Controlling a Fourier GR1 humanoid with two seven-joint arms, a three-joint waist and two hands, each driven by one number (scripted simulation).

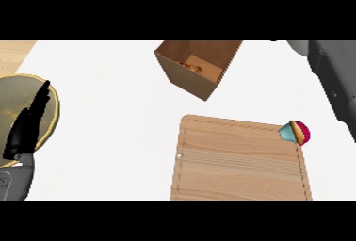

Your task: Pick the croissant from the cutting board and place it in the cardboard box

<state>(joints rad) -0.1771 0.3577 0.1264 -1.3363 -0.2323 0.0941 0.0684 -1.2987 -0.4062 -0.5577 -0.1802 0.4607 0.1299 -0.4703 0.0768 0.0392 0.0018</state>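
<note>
At the counter's (104,117) left edge the left hand (28,124) rests over a round plate (14,94), fingers straight and up, holding nothing. Toward the middle of the far edge stands the cardboard box (198,66), open at the top, and a small golden-brown thing that I take for the croissant (193,68) already lies inside it, near one inner wall. Nearer the front edge, the cutting board (240,160) is bare of it; a small cupcake (296,132) sits at the board's far right corner. At the right edge only a grey forearm (334,75) shows; its hand is out of sight. The croissant lies well away from both, so I judge the placing done.
</note>
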